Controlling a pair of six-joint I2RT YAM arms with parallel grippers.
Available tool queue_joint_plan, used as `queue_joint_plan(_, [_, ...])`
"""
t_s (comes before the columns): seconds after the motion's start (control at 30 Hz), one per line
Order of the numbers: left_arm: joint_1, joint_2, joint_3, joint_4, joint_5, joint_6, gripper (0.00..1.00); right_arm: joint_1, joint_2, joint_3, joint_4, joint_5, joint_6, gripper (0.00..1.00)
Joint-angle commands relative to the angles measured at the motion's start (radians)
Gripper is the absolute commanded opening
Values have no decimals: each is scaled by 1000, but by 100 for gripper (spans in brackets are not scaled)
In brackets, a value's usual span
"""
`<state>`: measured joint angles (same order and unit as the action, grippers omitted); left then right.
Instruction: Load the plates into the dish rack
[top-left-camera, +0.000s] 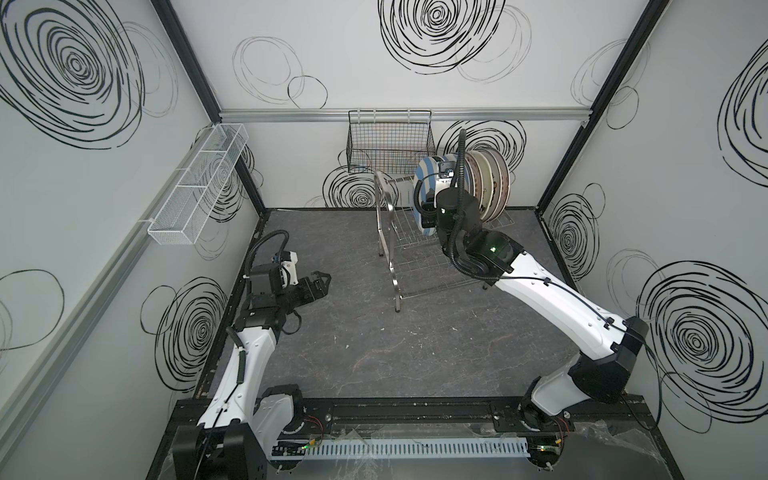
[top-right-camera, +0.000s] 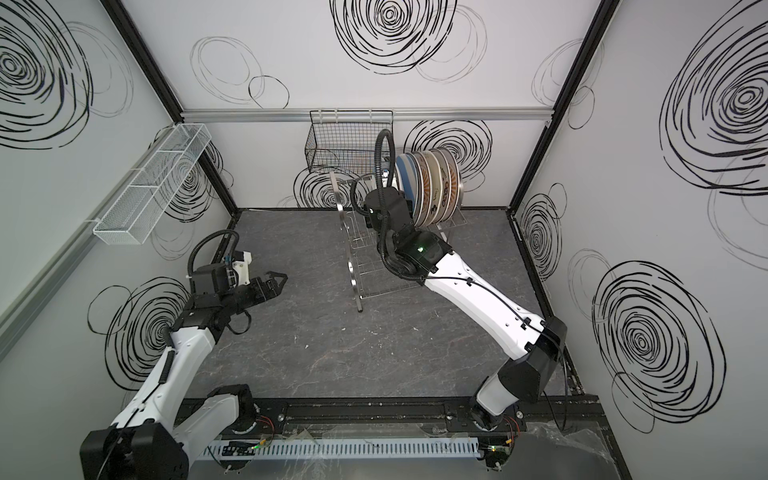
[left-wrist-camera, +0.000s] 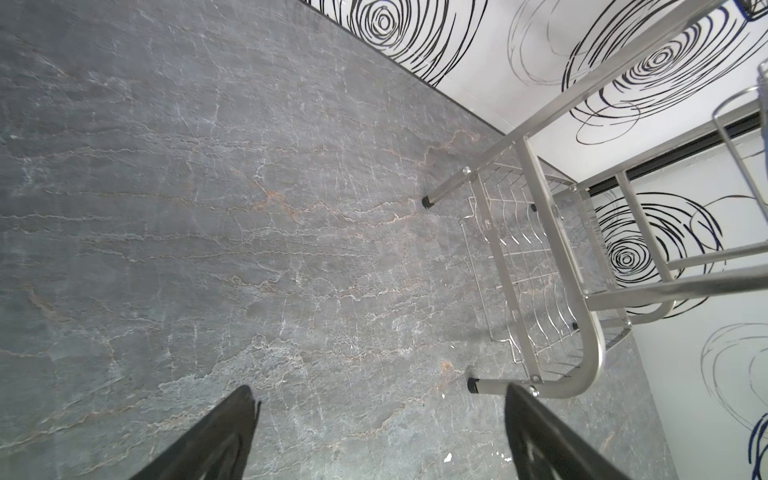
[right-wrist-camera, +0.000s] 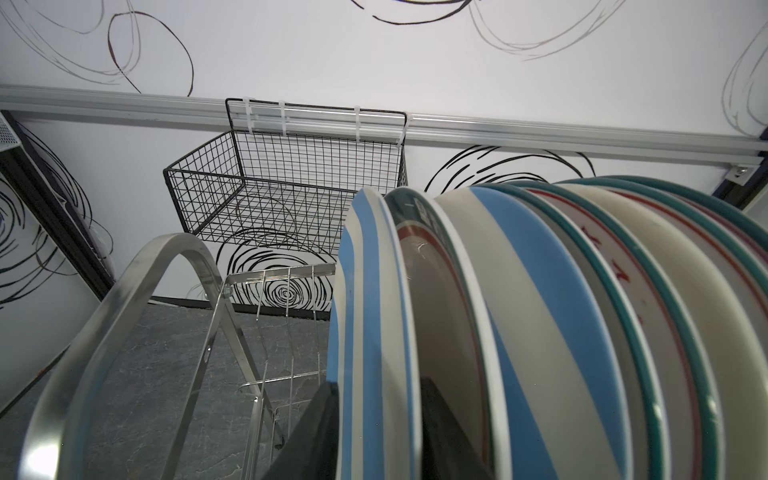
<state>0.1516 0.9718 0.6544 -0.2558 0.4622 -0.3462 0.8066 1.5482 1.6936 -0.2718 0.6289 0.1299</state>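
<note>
Slotting a striped plate (right-wrist-camera: 374, 291) upright so the rack (right-wrist-camera: 124, 299) holds it, we cannot tell whether our right pincer (right-wrist-camera: 379, 382) grips its rim.

One dish rack (top-left-camera: 386, 232) has two tiers. On its upper tier at least six plates (right-wrist-camera: 602, 332) stand on edge; the farthest overlap too closely to count for sure. Two are blue-and-cream striped: the end plate (right-wrist-camera: 374, 332) and the third plate (right-wrist-camera: 532, 299). One black wire basket (top-left-camera: 390, 141) hangs behind the rack. One white mesh basket (top-left-camera: 199, 183) with three compartments hangs to the rack's left. There are two robot arms: the left arm (top-left-camera: 245, 357) and the right arm (top-left-camera: 552, 299).
</note>
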Motion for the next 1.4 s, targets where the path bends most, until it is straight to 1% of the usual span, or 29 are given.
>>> queue_joint_plan(0.0, [-7,-38,12,12,-51,19,96,11,-54,42,-50,-6,-12,48])
queue_joint_plan(0.03, [-8,-45,17,13,-65,13,96,12,-64,46,-57,-18,-13,52])
queue_joint_plan(0.17, [-26,-66,46,31,-106,-13,96,16,-135,37,-77,-36,-13,64])
queue_joint_plan(0.2, [-36,-70,60,30,-128,-17,96,18,-156,34,-86,-32,-12,68])
queue_joint_plan(0.3, [-76,-84,90,29,-205,-22,96,16,-223,7,-116,-19,-10,76])
queue_joint_plan(0.4, [-124,-104,90,56,-302,-38,96,-6,-321,-73,-115,-11,0,79])
queue_joint_plan(0.43, [-142,-108,88,72,-339,-42,96,-24,-362,-110,-114,-8,8,83])
queue_joint_plan(0.47, [-158,-112,79,95,-383,-43,96,-46,-399,-145,-112,-7,14,83])
queue_joint_plan(0.53, [-206,-125,16,198,-526,-49,96,-116,-493,-281,-80,-11,25,84])
queue_joint_plan(0.57, [-221,-132,-28,256,-565,-53,96,-149,-536,-356,-46,-5,30,84])
queue_joint_plan(0.6, [-224,-137,-77,321,-593,-67,96,-185,-581,-459,-4,4,35,89])
queue_joint_plan(0.67, [-232,-130,-152,439,-689,-77,96,-251,-647,-636,84,0,52,92])
queue_joint_plan(0.73, [-248,-99,-218,591,-805,-32,96,-306,-700,-839,250,-37,41,99])
queue_joint_plan(0.8, [-247,-41,-246,713,-892,40,96,-350,-737,-1018,448,-89,-5,100])
queue_joint_plan(0.83, [-244,-15,-249,741,-917,64,96,-360,-743,-1091,520,-85,-19,100])
queue_joint_plan(0.87, [-241,17,-254,783,-927,100,96,-376,-735,-1145,578,-76,-9,100])
queue_joint_plan(0.93, [-230,68,-277,888,-912,160,96,-419,-690,-1219,683,-83,-19,100])
queue_joint_plan(1.0, [-205,131,-319,1028,-847,184,96,-480,-605,-1274,791,-68,-19,100])
queue_joint_plan(1.07, [-199,176,-352,1134,-827,219,96,-541,-515,-1273,811,-95,25,100])
queue_joint_plan(1.1, [-202,192,-360,1151,-816,242,96,-562,-468,-1265,815,-130,29,100])
queue_joint_plan(1.13, [-201,209,-370,1177,-799,258,96,-572,-418,-1259,830,-141,17,100])
queue_joint_plan(1.17, [-198,234,-394,1244,-757,281,96,-584,-358,-1259,871,-138,-4,100])
queue_joint_plan(1.2, [-187,258,-407,1293,-722,269,96,-598,-305,-1257,904,-141,-27,100])
queue_joint_plan(1.23, [-175,278,-409,1307,-684,251,96,-611,-261,-1262,952,-143,-48,100])
queue_joint_plan(1.27, [-167,310,-405,1336,-640,259,96,-633,-221,-1279,1019,-163,-69,100])
queue_joint_plan(1.3, [-160,337,-377,1298,-591,264,96,-654,-187,-1295,1077,-206,-83,100])
queue_joint_plan(1.33, [-159,366,-365,1296,-574,272,96,-671,-161,-1306,1120,-236,-110,100])
queue_joint_plan(1.37, [-166,402,-369,1332,-578,280,96,-684,-132,-1328,1191,-234,-115,100])
